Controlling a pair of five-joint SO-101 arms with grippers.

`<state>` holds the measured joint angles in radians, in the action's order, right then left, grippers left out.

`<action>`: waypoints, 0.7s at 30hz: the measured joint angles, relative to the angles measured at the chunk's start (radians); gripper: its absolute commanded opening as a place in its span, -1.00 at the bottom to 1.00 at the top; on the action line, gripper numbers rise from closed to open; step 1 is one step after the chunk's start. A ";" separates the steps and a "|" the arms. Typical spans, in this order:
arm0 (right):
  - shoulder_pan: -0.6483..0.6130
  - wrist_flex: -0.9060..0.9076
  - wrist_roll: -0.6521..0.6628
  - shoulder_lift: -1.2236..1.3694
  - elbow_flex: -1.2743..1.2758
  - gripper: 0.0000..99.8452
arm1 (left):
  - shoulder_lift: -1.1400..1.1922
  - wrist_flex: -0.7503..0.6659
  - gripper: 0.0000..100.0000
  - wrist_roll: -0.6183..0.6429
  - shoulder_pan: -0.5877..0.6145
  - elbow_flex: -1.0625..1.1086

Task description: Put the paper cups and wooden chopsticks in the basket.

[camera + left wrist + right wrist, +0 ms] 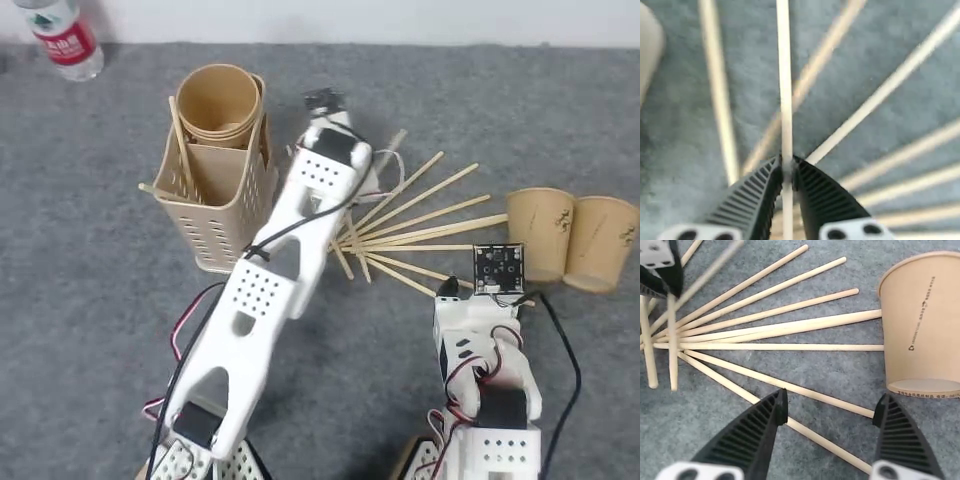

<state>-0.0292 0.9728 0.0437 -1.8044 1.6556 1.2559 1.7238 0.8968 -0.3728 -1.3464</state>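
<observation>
Left arm (270, 270) stretches over the chopstick fan (440, 230), left hand (787, 162) pinched shut on one chopstick (785, 85); right hand (832, 407) gapes wide, holding nothing, low over the fan beside a paper cup (920, 325) bearing small print, basket (215, 225) standing on the worktop (90, 320) beyond the left arm.

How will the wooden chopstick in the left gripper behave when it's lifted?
The wooden chopstick looks thin and straight, so probably light and stiff. The left gripper pinches only a narrow shaft, so it may pivot or slip. The other chopsticks lie fanned close around it and could get nudged.
</observation>
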 measured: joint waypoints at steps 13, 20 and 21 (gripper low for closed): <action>0.000 0.000 0.000 0.000 0.000 -0.43 | -0.307 0.008 -0.98 -0.120 -0.086 0.000; 0.000 0.000 0.000 0.000 0.000 -0.43 | -0.545 0.011 -0.98 -0.190 -0.086 0.000; 0.000 0.000 0.000 0.000 0.000 -0.43 | -0.588 0.011 -0.98 -0.203 -0.086 0.000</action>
<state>-0.0292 0.9728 0.0437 -1.8044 1.6556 0.6682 1.7346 0.6943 -0.4588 -1.3464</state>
